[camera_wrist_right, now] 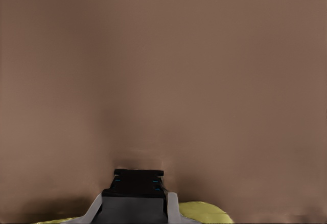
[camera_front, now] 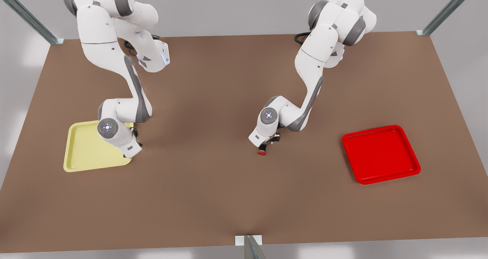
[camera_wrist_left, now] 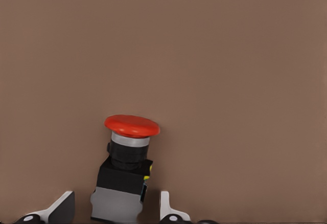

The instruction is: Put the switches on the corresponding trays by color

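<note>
The left tool [camera_wrist_left: 115, 211] has its open fingers either side of the red-capped switch [camera_wrist_left: 126, 163], between the two trays and nearer the red tray [camera_front: 381, 153]. The right tool [camera_wrist_right: 134, 203], at the yellow tray [camera_front: 85, 148]'s edge, clamps a dark switch body [camera_wrist_right: 137, 182].

Glossy red tray [camera_front: 381, 154], matt brown table [camera_front: 228, 198]

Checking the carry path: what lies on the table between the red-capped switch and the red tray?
Nothing: in the front view, bare brown table runs from the red-capped switch, which lies between the left pincer's open fingers, to the red tray.
</note>
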Controlling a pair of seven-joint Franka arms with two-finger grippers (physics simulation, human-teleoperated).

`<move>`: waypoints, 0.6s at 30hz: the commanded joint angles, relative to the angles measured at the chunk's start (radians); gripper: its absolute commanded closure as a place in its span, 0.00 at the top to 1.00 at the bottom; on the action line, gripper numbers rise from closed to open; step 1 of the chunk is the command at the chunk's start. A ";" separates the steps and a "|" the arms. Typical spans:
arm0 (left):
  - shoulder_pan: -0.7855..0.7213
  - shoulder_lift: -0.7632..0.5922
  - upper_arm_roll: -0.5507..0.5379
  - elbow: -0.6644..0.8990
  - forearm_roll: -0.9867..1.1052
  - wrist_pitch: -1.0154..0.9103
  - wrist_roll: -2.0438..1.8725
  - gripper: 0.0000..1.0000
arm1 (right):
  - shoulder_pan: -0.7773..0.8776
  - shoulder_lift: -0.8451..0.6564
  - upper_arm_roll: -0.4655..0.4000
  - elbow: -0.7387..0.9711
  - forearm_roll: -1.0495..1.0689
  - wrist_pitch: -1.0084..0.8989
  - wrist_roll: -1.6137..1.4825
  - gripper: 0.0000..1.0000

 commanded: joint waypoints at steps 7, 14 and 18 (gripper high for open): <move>0.009 -0.011 -0.008 -0.009 0.002 -0.003 0.004 0.76 | -0.077 0.057 -0.112 0.005 -0.046 0.031 -0.155 1.00; 0.009 -0.008 -0.008 -0.009 0.002 -0.002 0.004 0.65 | -0.074 0.036 -0.091 0.182 -0.043 -0.117 -0.132 1.00; 0.006 -0.008 -0.008 -0.009 0.002 0.000 0.004 0.58 | -0.076 0.021 -0.009 0.505 0.023 -0.358 0.331 1.00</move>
